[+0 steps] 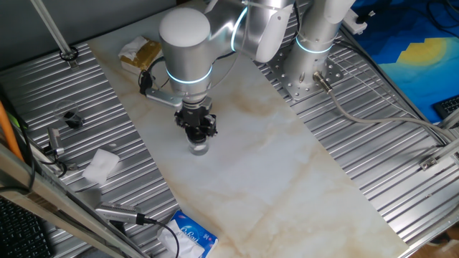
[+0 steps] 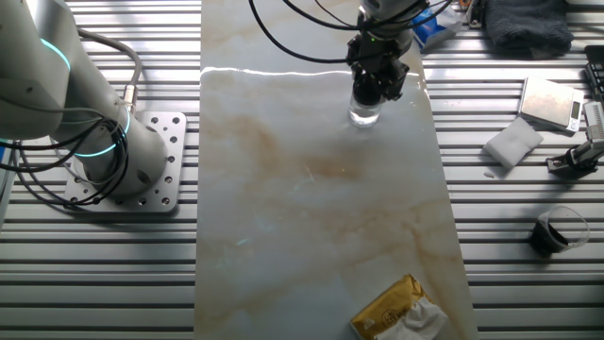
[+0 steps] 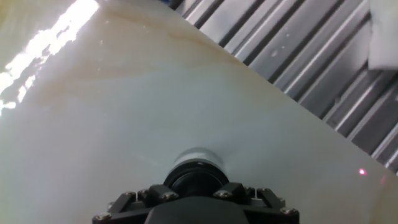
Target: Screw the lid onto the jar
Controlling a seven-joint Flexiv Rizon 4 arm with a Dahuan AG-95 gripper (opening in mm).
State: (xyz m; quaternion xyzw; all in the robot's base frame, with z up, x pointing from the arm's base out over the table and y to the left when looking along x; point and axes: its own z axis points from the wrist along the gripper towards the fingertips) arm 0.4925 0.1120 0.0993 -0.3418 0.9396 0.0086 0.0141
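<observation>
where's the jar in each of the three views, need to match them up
One fixed view: the jar stands left of centre on the marble slab, directly under the gripper.
The other fixed view: jar near the top, right of centre, close to the slab's right edge, below the gripper.
Hand view: jar at bottom centre, just above the black gripper body.
Shared landmark: the white tissue wad on the ribbed metal.
</observation>
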